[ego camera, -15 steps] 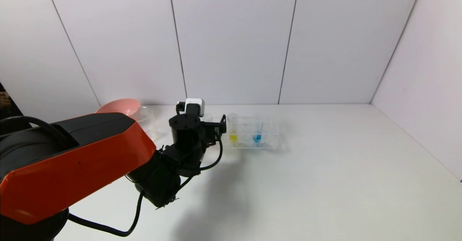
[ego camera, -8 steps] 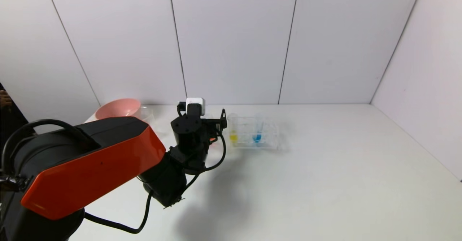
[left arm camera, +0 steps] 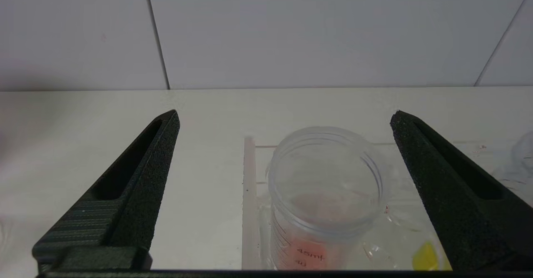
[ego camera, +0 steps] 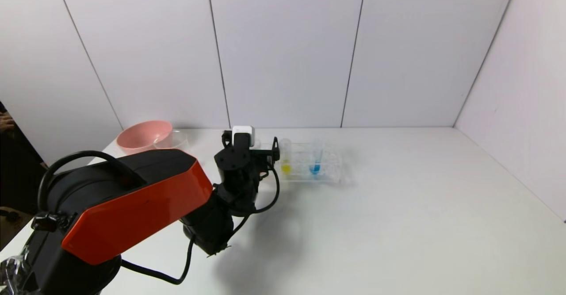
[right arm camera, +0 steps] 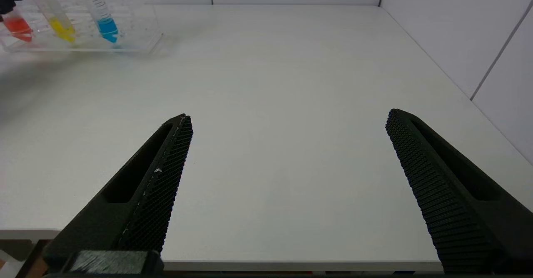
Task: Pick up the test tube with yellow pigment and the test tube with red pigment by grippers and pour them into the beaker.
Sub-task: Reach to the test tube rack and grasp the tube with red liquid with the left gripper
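The test tube with red pigment (left arm camera: 320, 203) stands in the clear tube rack (ego camera: 329, 169) at its left end, and the left wrist view sees it from the side with its open mouth in sight, with red showing at its bottom. The left hand (left arm camera: 283, 119) sits at that end of the rack with its jaws wide apart, one on each side of the tube and touching nothing. So the step in hand looks like the approach to the first pick: nothing is gripped and nothing has been poured. The next move calls for bringing the jaws level with the tube's upper part, closing on it squarely, and lifting straight up so the rack is not dragged along.

The test tube with yellow pigment (ego camera: 286, 158) stands just beside it in the rack, then a blue-bottomed tube (ego camera: 315, 158): three tubes, one of each colour, in one rack. The beaker (ego camera: 177, 139) is at the far left of the table (ego camera: 398, 206), next to one pink bowl (ego camera: 143, 135), well apart from the rack. The right hand (right arm camera: 287, 119) hangs parked over bare table near the front edge, jaws spread and empty.
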You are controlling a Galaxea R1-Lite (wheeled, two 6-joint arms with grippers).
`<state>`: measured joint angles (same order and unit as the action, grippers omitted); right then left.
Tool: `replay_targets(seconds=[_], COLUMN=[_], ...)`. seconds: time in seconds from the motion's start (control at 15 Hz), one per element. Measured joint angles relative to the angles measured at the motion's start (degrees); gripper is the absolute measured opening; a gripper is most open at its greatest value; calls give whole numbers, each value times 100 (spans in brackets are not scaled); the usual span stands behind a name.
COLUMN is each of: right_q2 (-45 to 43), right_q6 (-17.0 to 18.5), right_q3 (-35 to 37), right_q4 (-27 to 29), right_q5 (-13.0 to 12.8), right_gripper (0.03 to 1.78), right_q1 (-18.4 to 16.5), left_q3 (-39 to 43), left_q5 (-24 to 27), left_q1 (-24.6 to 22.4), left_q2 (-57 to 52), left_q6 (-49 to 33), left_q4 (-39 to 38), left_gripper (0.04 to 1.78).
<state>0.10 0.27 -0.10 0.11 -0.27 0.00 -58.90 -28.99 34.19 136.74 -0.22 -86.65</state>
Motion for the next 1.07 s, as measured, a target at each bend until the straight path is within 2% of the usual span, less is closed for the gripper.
replay_targets(seconds=[1.07], right_q2=[0], right_q6=[-2], right_q3=[0], right_q4=[0], right_q5=[0], right_gripper=[170], right_q1=[0], left_q3=[-215], left_q5=[7], left_q1=[-18], left_q2=[269], left_q6=[132], left_q4=[-50], left_gripper=[177])
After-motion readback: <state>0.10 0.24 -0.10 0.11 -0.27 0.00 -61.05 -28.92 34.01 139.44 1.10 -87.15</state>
